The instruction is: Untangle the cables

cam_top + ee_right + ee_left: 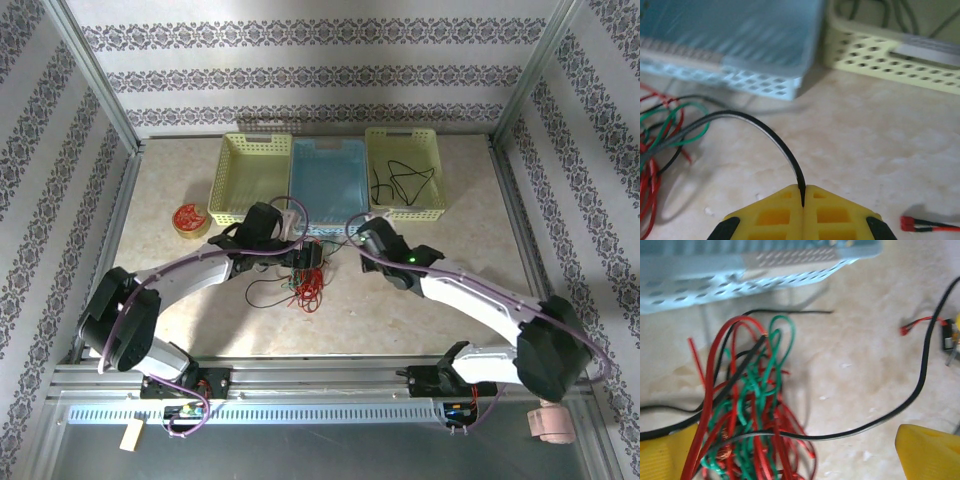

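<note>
Two jaws of the right gripper (802,199) pinch one black cable (771,131); the left gripper (795,452) gapes around the cables (747,400) heaped before the blue basket (715,270). Pulling could drag that unpinned knot tighter.

White arms (190,272) w/ black joints (545,350), lilac cables (480,288) alongside; yellow fingers (775,215), green LED (411,259) on R arm.

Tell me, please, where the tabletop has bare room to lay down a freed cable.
Bare beige stone-look tabletop lies along the near edge between the arms, and in front of the right yellow perforated plastic basket. The centre is crowded: the tangle of red, green and black cables sits there.
</note>
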`<action>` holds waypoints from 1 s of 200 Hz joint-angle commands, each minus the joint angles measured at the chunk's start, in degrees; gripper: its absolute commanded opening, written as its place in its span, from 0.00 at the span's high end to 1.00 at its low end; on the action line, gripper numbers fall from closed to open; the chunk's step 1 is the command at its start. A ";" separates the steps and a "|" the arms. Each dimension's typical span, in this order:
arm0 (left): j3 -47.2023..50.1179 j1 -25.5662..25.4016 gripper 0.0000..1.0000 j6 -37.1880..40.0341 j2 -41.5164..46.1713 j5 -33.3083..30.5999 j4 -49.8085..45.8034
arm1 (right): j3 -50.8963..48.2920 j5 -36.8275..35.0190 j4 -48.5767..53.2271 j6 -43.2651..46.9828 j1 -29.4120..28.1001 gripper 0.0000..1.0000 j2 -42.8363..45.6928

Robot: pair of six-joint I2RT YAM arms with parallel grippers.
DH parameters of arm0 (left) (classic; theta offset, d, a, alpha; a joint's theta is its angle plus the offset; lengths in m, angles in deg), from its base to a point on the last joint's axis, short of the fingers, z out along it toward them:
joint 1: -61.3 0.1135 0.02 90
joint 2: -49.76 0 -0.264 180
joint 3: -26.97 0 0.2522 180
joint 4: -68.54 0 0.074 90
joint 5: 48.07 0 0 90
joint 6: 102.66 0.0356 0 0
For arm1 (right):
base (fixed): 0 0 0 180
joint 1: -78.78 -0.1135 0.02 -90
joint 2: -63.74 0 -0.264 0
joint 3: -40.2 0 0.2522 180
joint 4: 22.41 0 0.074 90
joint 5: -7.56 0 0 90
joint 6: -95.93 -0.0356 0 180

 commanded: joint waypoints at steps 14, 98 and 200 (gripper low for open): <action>-1.08 0.77 0.01 -1.09 5.22 4.07 2.89 | -0.81 1.78 -0.47 -4.09 7.30 1.00 7.89; 2.92 7.40 0.01 -14.81 11.50 12.54 19.75 | 5.48 2.36 4.27 -0.66 14.95 1.00 13.49; 6.33 4.27 0.01 2.28 10.83 -8.22 -6.68 | 50.76 9.59 4.30 15.71 12.51 1.00 3.88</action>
